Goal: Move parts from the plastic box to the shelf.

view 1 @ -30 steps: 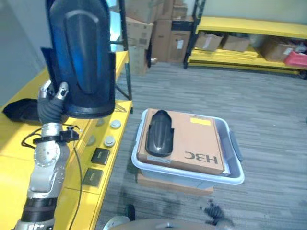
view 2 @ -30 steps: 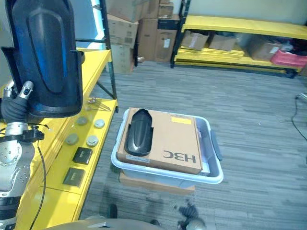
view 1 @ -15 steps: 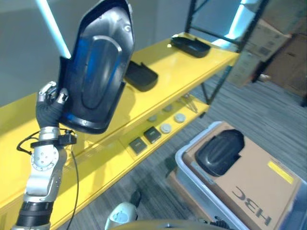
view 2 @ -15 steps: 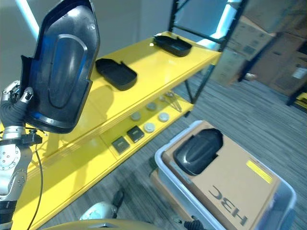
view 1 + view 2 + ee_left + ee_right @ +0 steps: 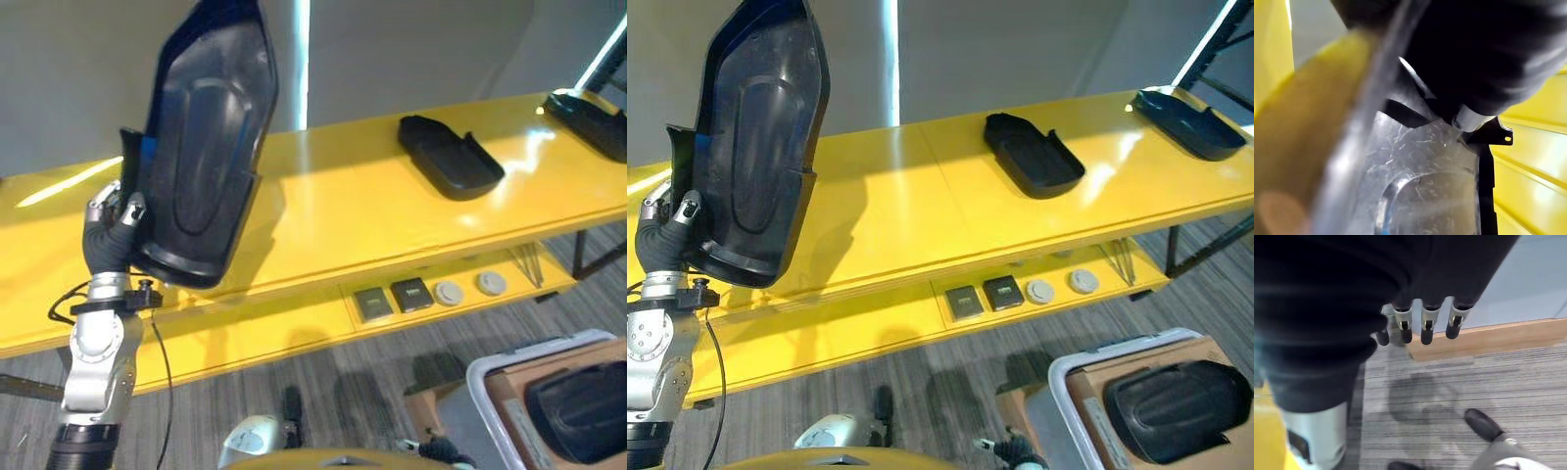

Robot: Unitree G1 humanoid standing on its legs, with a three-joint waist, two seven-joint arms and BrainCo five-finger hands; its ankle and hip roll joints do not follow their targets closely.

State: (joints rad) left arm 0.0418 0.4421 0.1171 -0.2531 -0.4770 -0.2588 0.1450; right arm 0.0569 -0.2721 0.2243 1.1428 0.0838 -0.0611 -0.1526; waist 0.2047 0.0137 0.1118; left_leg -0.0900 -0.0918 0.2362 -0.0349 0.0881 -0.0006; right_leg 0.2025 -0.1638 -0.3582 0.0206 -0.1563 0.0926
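Note:
My left hand (image 5: pixel 110 230) is shut on the lower edge of a large black plastic part (image 5: pixel 201 147) and holds it upright over the left stretch of the yellow shelf (image 5: pixel 343 211). Seen from the left wrist, that part's scratched inner face (image 5: pixel 1430 181) sits right against the hand. The grey plastic box (image 5: pixel 1087 357) shows at the lower right, with another black part (image 5: pixel 1176 411) lying on cardboard inside it. My right hand (image 5: pixel 1422 328) hangs open above the grey floor, holding nothing.
Two more black parts (image 5: pixel 449 157) (image 5: pixel 593 113) lie on the shelf's top to the right. On the lower tier sit two dark square pieces (image 5: pixel 392 299) and round discs (image 5: pixel 468 289). A grey wall stands behind the shelf.
The camera has swung left, so the shelf now runs across the view and the box sits at the lower right. The left hand still holds the black part upright.

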